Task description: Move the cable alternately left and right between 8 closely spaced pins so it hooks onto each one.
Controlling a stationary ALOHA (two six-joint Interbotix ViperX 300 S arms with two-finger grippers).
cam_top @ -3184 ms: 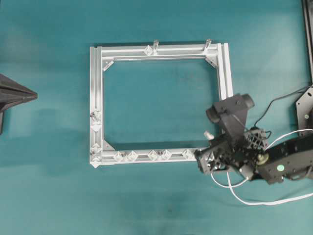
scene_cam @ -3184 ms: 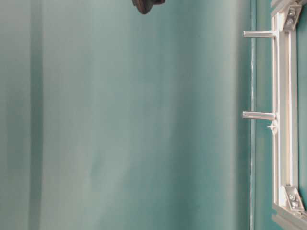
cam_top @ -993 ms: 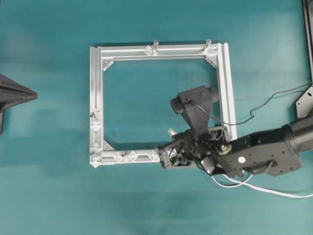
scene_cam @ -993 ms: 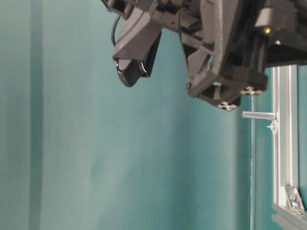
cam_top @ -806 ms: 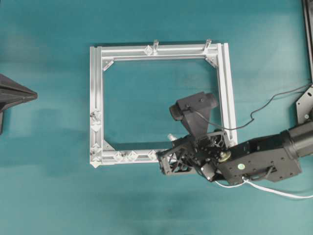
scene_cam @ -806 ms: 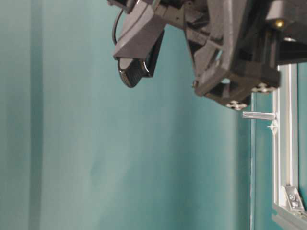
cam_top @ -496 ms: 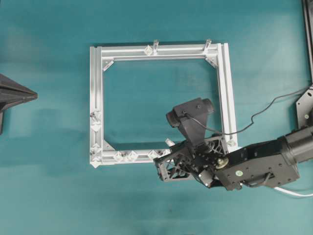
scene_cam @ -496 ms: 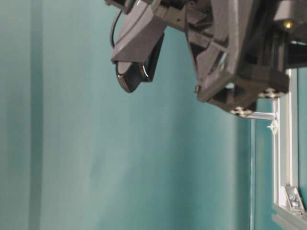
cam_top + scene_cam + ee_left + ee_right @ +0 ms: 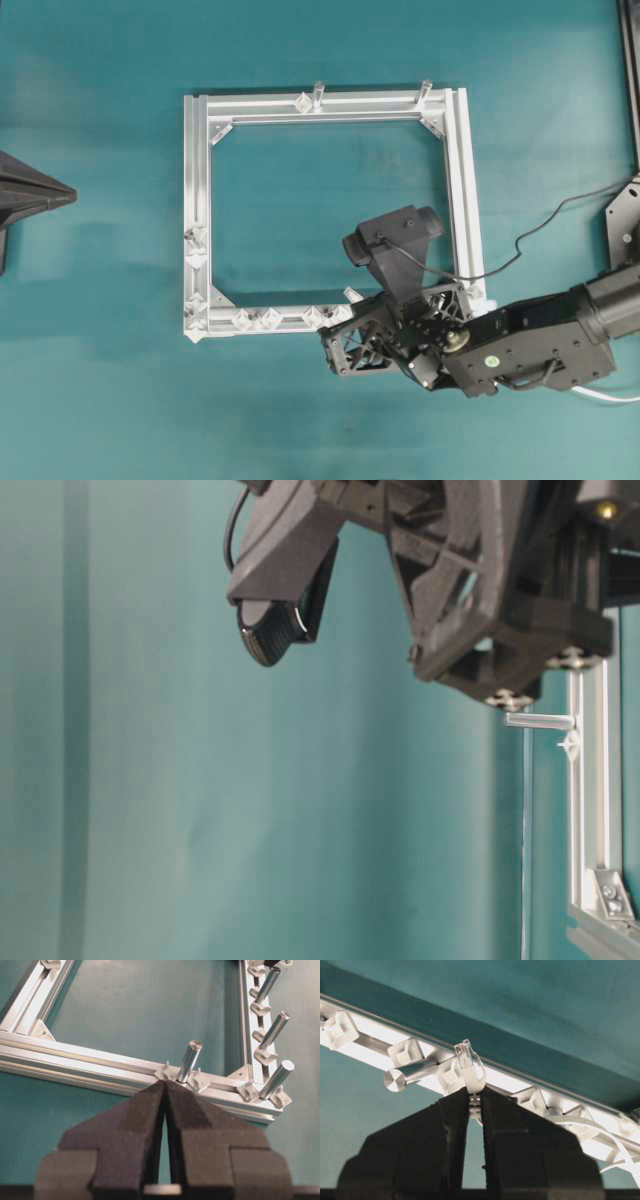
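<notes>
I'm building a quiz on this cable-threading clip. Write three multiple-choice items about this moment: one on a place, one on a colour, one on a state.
1. Over which rail of the metal frame does the right gripper work, seen from overhead?
A. top
B. left
C. bottom

2. What colour is the table?
A. teal
B. white
C. brown

3. What are the right gripper's fingers doing?
A. spread wide, empty
B. pinching the cable near its plug
C. clamped on a metal post

Answers:
1 C, the arm sits over the bottom rail near the right corner.
2 A, teal all around the frame.
3 B, the wrist view shows the clear plug sticking out above the closed fingers.
</notes>
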